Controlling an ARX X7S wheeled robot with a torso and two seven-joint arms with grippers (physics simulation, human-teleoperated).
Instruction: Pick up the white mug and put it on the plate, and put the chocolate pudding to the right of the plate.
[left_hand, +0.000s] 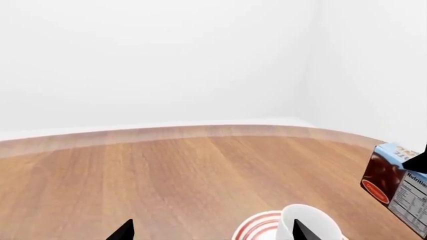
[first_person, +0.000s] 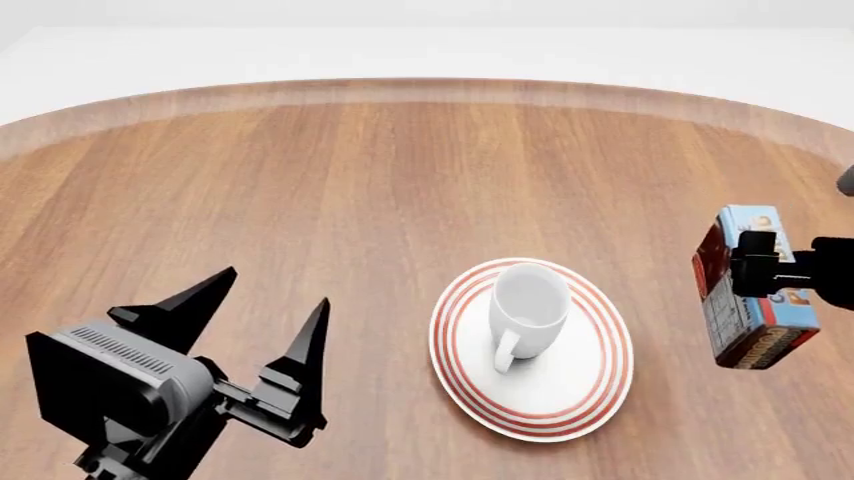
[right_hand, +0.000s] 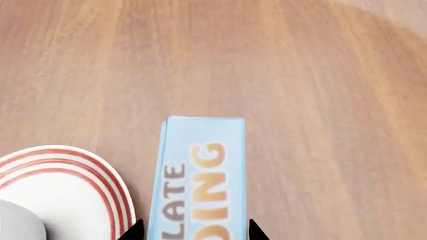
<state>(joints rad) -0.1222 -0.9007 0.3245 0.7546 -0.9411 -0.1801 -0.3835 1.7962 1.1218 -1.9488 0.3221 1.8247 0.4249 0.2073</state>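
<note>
Closest to our head camera, our left gripper (first_person: 274, 325) is hanging low over the wooden table (first_person: 334, 180) with its black fingers spread apart and nothing between them; we are keeping it well to the left of the dishes.

Going from big to small, the table is filling nearly every view, round at its far edge and bare there. Next is the plate (first_person: 587, 385) with red rings, lying in front of us, a little to the right of centre. The white mug (first_person: 525, 310) is standing upright on it, handle toward us, so we are judging the first half of the task as done.

The chocolate pudding (first_person: 747, 300) is bigger than the mug. Our right gripper (first_person: 763, 272) is clamping it from both sides, and the box is tilted and seems to be lifted above the table, just to the right of the plate's rim. In the right wrist view the plate (right_hand: 67, 170) is showing beside the box (right_hand: 203, 175).

What we are still owing, as far as we can judge, is to lower the box onto the wood at the plate's right and let it go.
</note>
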